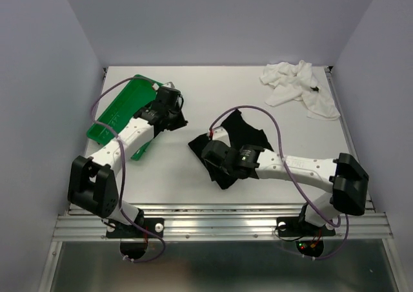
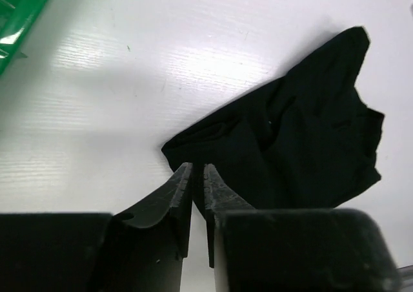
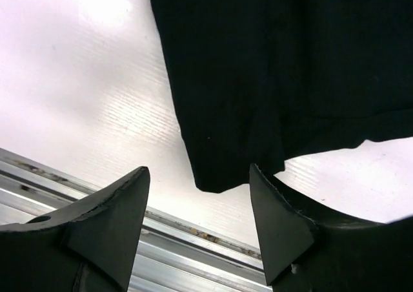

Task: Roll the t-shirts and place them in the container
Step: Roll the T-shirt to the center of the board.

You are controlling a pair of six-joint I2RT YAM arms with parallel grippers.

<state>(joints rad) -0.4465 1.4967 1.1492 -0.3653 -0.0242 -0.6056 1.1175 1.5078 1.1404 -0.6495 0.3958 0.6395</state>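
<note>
Pale walls box in a white table (image 1: 193, 182), and along its near edge runs an aluminium rail (image 1: 219, 224) where both arms are bolted. Nearest to me, the right gripper (image 3: 197, 176) reaches leftward over the near part of the black t-shirt (image 3: 271, 79). Its claw is released, fingers spread wide with nothing pinched between them. From its own camera, a corner of the cloth lies on the table in line with the gap, and the rail shows just beneath. That black t-shirt (image 1: 248, 135) sits crumpled around the middle of the table, a loose heap rather than a roll, partly covered by the right gripper (image 1: 210, 155). A little farther off and to the left, the left gripper (image 1: 173, 108) hangs close to the shirt's left corner. Its fingers (image 2: 184, 188) are drawn almost together with only a thin slit between them, and no cloth is caught there. The tips do not touch the shirt. Beside that arm on the left lies the green tray (image 1: 122, 111), partly hidden under it. At the far right, the white t-shirt (image 1: 297, 85) lies bunched, well apart from both grippers.
</note>
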